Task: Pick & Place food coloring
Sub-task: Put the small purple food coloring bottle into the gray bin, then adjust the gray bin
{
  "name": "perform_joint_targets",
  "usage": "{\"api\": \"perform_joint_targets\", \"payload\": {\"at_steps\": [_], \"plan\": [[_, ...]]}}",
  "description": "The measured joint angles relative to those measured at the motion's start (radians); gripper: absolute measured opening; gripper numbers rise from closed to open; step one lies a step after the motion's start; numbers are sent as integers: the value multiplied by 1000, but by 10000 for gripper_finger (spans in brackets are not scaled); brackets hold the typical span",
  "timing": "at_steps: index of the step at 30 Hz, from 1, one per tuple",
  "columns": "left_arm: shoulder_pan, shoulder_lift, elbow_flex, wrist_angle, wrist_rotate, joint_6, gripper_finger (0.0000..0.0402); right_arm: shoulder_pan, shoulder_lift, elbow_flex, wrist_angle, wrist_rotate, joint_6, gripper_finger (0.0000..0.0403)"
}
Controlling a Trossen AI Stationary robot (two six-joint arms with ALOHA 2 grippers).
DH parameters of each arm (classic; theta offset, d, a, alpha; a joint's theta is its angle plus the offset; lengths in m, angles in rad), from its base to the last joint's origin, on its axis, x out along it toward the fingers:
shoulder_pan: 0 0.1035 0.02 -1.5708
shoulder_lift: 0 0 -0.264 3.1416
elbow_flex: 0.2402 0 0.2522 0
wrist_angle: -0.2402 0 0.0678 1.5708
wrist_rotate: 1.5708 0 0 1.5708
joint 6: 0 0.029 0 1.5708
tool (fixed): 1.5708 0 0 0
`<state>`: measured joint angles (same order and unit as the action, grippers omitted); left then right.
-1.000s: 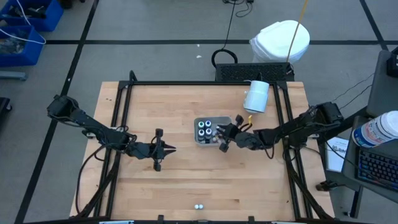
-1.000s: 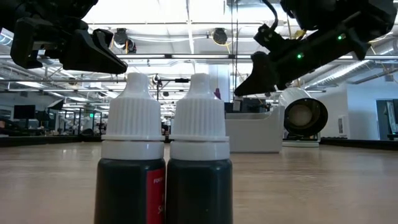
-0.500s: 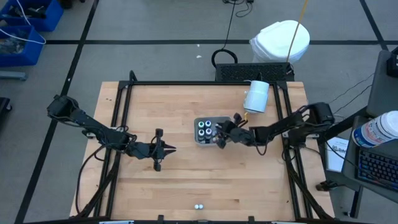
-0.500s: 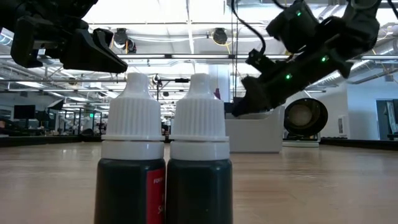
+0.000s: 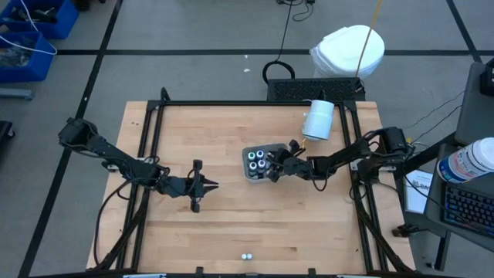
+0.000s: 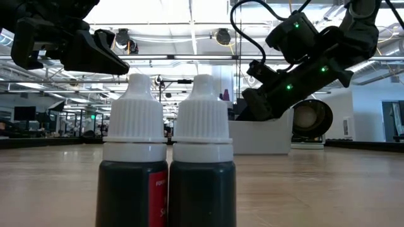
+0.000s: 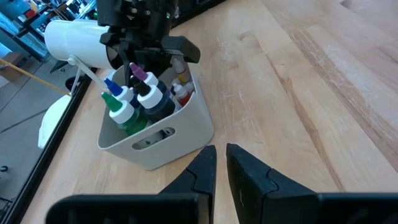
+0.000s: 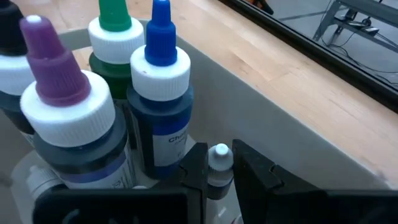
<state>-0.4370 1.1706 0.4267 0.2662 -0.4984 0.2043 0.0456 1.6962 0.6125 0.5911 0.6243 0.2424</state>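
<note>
Right gripper (image 8: 220, 169), its arm stretched low across the wooden surface (image 5: 231, 216), reaches into the grey tray (image 7: 180, 134) toward a small white-capped bottle (image 8: 219, 158) beside the blue-tipped bottle (image 8: 161, 87). Left gripper (image 5: 212, 184) waits with fingers together, well apart. Two ribbed-capped bottles (image 6: 167, 157) stand near the surface's front edge.

open wood around left jaws (image 5: 214, 184); tray (image 5: 248, 171) crowded with bottles (image 5: 255, 159), white cylinder (image 5: 317, 119) behind
</note>
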Motion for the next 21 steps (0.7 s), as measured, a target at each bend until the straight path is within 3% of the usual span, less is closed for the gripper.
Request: {"api": "perform_joint_targets", "payload": {"at_steps": [12,21], "plan": [[0,0,0,0,0,-3,47,1,0,0,4,-5,0,96],[0,0,0,-1,0,-7,47,3,-62,-2,2,-2,-58,93]]}}
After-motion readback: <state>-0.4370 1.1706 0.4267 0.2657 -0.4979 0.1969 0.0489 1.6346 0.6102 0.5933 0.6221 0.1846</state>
